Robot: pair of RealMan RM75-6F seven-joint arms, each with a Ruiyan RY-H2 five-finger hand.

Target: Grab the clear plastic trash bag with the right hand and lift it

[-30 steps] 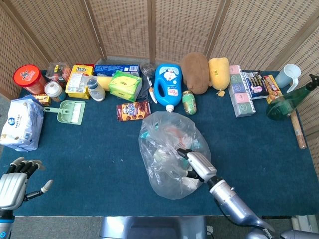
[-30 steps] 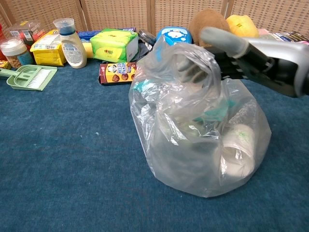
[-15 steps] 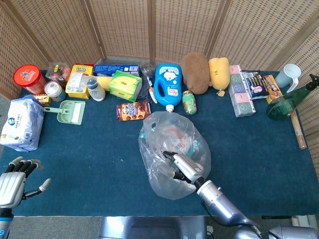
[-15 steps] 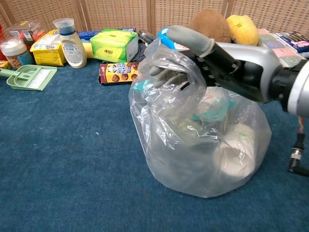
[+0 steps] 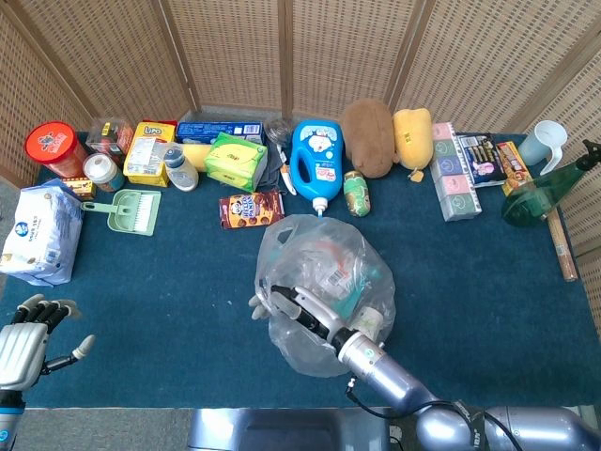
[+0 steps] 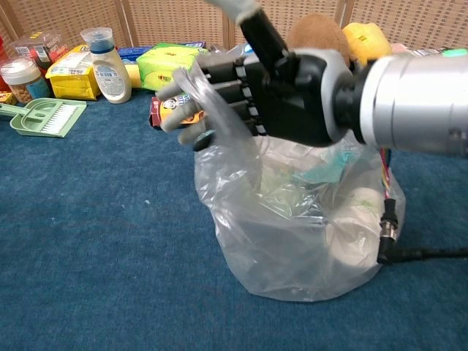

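The clear plastic trash bag (image 5: 340,268) (image 6: 307,234), filled with rubbish, sits on the blue tabletop near the middle front. My right hand (image 5: 299,312) (image 6: 263,95) lies across the bag's near-left top. Its fingers (image 6: 183,110) stretch out to the left past the bag, and the thumb points up. A loose flap of the bag's film drapes over the fingers, and no closed grip on it shows. My left hand (image 5: 23,343) hovers at the table's front left corner with spread fingers, holding nothing; the chest view does not show it.
Goods line the back of the table: a blue detergent bottle (image 5: 315,160), a cookie box (image 5: 251,209), a green dustpan (image 5: 131,209), plush toys (image 5: 368,138) and a green spray bottle (image 5: 545,193). A white pack (image 5: 38,235) lies at the left edge.
My right hand has swept from the bag's right side across its top to the left, fingers now reaching past the bag. The bag's top has been pushed and crumpled. The left hand has barely moved.
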